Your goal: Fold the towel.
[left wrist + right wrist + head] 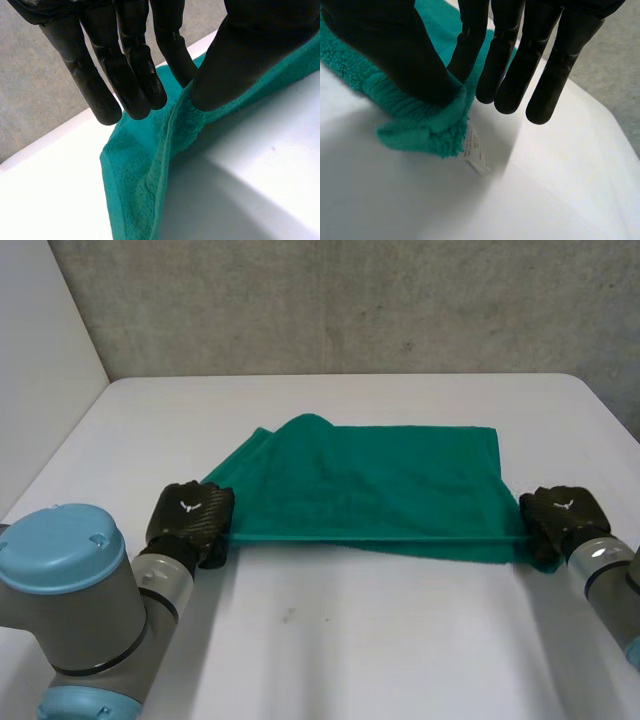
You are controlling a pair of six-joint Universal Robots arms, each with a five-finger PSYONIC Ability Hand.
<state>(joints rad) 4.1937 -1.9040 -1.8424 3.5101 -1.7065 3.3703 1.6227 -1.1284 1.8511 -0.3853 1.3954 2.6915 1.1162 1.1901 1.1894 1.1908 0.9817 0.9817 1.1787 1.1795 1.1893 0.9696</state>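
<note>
A green towel (380, 490) lies on the white table (330, 640), its near edge lifted and stretched taut between my two hands. My left hand (192, 518) holds the near left corner; in the left wrist view its thumb (235, 75) pinches the towel's edge (150, 165) against a finger. My right hand (562, 520) holds the near right corner; in the right wrist view its thumb (405, 60) and a finger pinch the bunched corner (420, 125), where a white label (476, 156) hangs. The far edge lies rumpled near the back left.
A grey wall (350, 300) rises behind the table's far edge. A pale panel (40, 360) stands at the left. Bare tabletop (370, 660) lies in front of the towel, between my arms.
</note>
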